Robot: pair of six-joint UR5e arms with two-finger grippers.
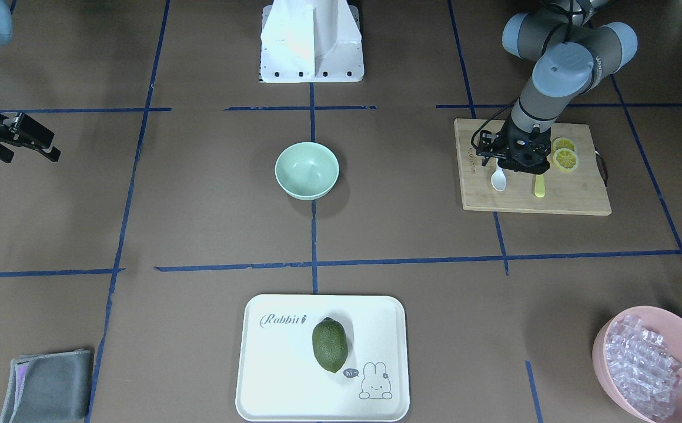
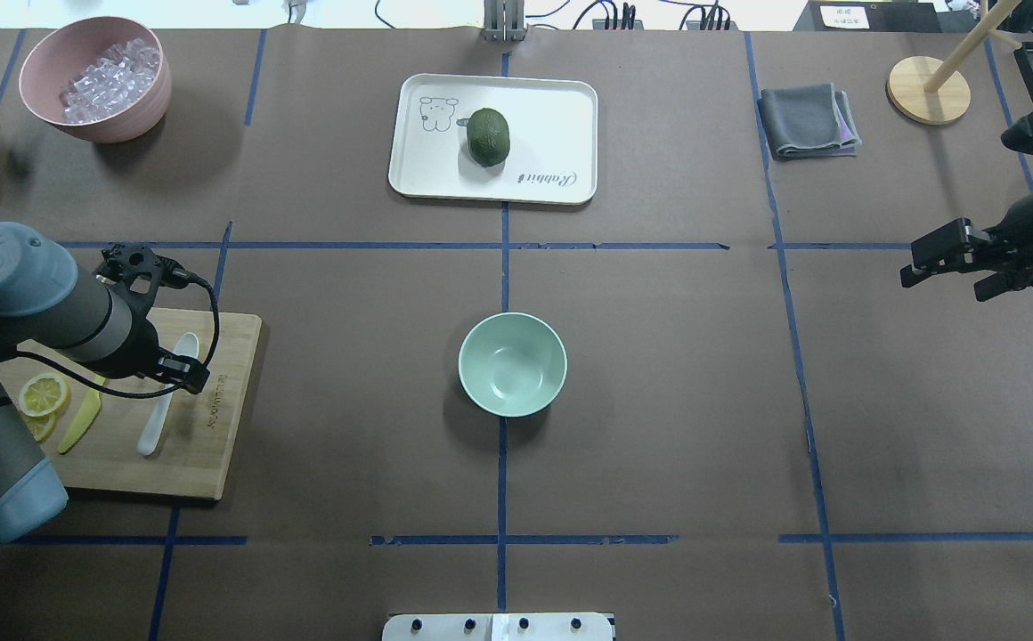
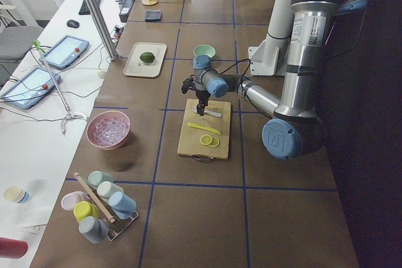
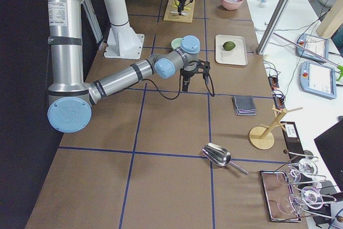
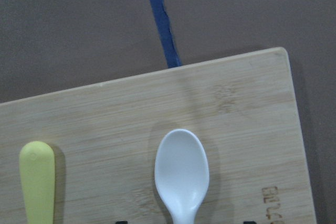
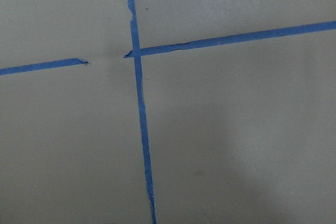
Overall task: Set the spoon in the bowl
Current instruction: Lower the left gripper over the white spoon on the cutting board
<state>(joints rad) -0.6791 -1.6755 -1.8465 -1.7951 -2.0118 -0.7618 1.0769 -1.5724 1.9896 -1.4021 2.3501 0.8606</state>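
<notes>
White spoon (image 1: 498, 179); mint-green bowl (image 1: 307, 170); yellow knife (image 1: 540, 187)

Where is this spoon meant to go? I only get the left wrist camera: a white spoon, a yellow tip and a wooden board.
Observer: Into the mint-green bowl, which stands empty at the table's centre, well apart from the cutting board.
Visitor: Is anything gripping it?
Observer: No. The left gripper is poised over the handle of the spoon, with its jaws open to either side of it.
Visitor: And the yellow thing?
Observer: A plastic knife, lying on the board beside two lemon slices.
</notes>
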